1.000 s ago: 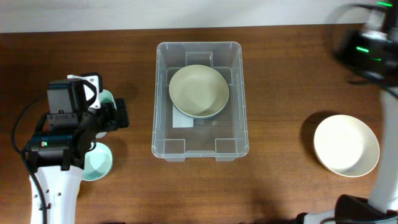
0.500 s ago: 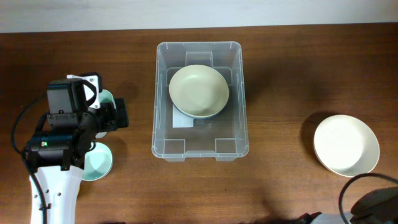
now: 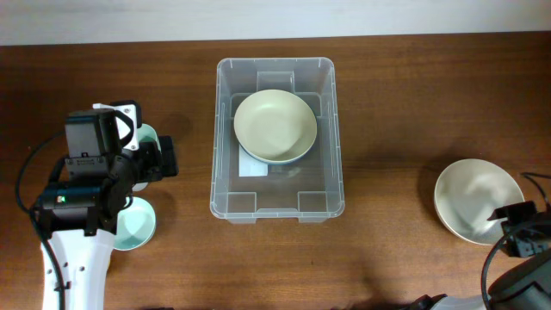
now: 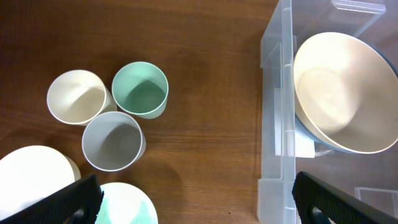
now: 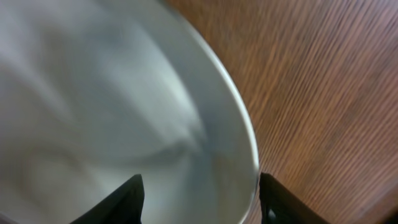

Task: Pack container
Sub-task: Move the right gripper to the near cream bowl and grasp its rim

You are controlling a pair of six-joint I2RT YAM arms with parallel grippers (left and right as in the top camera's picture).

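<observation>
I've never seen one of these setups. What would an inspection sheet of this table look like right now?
Surface: brown wooden table, no spills seen.
Job's things: clear container at centre, pale bowl stacked on a blue one inside; white bowl outside, on the right.
Clutter: cream cup, green cup, grey cup clustered on the left.
End effectors: left end effector open, empty; right end effector open at the white bowl's rim.
Cables: black cable beside the left arm.
Surroundings: pale strip beyond the table's far edge.
</observation>
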